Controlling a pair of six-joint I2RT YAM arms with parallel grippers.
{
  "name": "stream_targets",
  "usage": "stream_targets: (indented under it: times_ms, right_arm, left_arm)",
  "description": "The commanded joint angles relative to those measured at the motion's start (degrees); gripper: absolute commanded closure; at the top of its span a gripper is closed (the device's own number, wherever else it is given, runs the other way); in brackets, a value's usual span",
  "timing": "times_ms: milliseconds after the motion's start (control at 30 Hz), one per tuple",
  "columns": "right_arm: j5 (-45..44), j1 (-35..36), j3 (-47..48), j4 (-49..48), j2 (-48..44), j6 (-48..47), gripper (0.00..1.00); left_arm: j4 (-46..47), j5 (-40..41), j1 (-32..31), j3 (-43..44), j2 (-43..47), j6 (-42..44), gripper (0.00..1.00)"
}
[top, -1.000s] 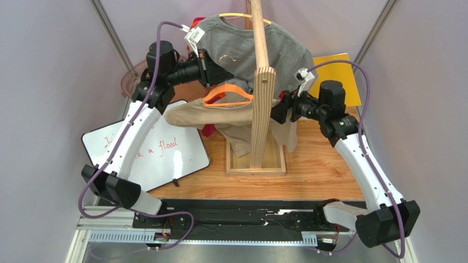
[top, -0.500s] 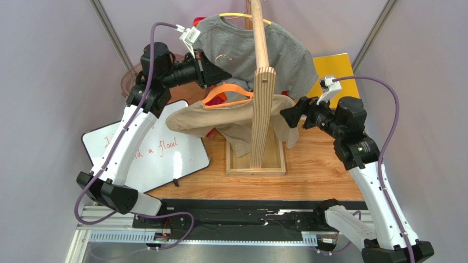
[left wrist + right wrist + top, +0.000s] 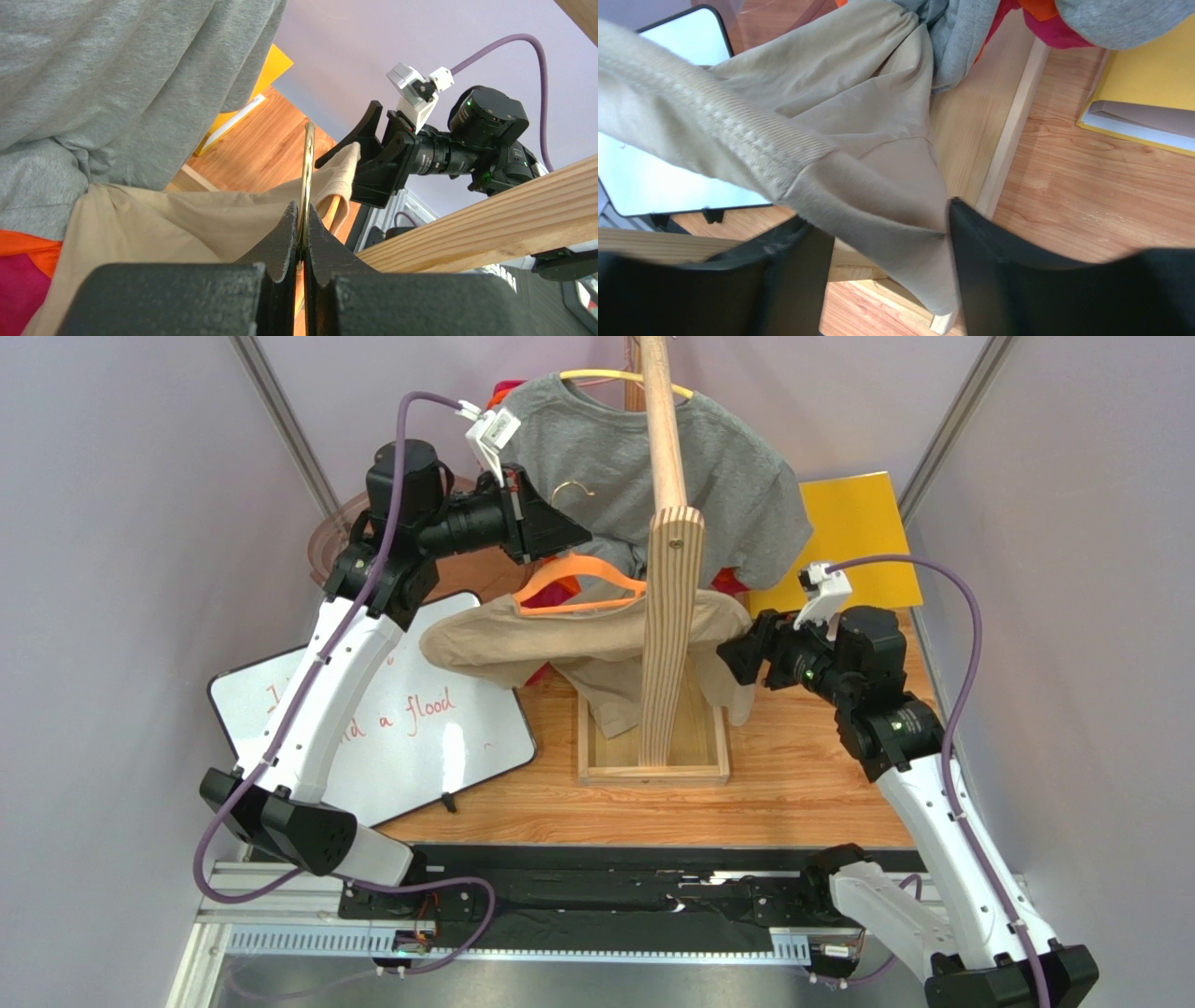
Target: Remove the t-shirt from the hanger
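The beige t-shirt (image 3: 589,637) hangs on the orange hanger (image 3: 582,574) behind the wooden post. My left gripper (image 3: 561,525) is shut on the hanger's thin gold hook (image 3: 307,168), which is pinched between its fingers (image 3: 300,217). My right gripper (image 3: 737,651) is at the shirt's right end. Its fingers stand wide apart (image 3: 889,231), with a ribbed edge and a fold of the beige shirt (image 3: 829,91) lying between them and touching the right finger (image 3: 990,245). The right gripper also shows in the left wrist view (image 3: 365,150).
A wooden stand with a tall post (image 3: 671,546) and a base frame (image 3: 617,756) is at the centre. A grey t-shirt (image 3: 631,448) on a yellow hanger hangs behind. There is a whiteboard (image 3: 379,714) at left, a yellow folder (image 3: 856,532) at right, and pink cloth (image 3: 533,669) under the shirt.
My right gripper pulled away to the right, then came back lower at the shirt's right end. My left gripper stayed on the hanger hook and shifted slightly.
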State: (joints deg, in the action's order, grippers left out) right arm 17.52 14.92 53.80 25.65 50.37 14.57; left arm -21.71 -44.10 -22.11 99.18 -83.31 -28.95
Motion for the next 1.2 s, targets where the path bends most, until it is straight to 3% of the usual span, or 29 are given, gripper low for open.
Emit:
stream_targets:
  times_ms: [0,133,200,233,500,733,933,1067,1167]
  right_arm:
    - [-2.13,-0.15,-0.80,-4.47,-1.59,0.19,0.49]
    - [-4.49,-0.24,-1.68,-6.57,-2.90,2.13,0.75]
    - [-6.96,-0.24,-1.77,-6.49,-3.17,3.88,0.96]
    - [-9.76,-0.15,-1.94,-6.23,-3.61,4.50,1.00]
    - [-31.39,-0.15,-3.88,-0.35,-7.56,20.91,1.00]
    - [-48.16,-0.24,-7.22,8.26,-16.87,33.05,1.00]
    - [-58.46,-0.24,-8.80,13.11,-23.56,35.53,1.00]
    - [-60.59,-0.33,-7.75,14.96,-23.56,32.38,1.00]
    - [-48.94,-0.24,-7.05,6.98,-21.11,21.86,1.00]
  left_arm:
    - [-0.08,-1.43,0.05,3.48,0.78,1.26,1.00]
    - [0.27,-1.52,0.05,2.69,0.69,0.83,1.00]
    - [0.80,-1.69,0.05,2.16,0.78,0.47,1.00]
    - [1.14,-1.61,0.05,1.64,0.87,0.47,1.00]
    - [3.96,0.85,0.05,-2.23,2.62,-0.14,1.00]
    - [5.19,2.17,0.05,-4.77,3.76,-0.23,1.00]
    - [5.28,4.10,0.49,-6.62,5.43,-0.23,1.00]
    - [5.19,3.32,0.75,-6.63,5.61,-0.40,1.00]
    - [7.47,-0.27,0.75,-6.36,4.65,-2.59,1.00]
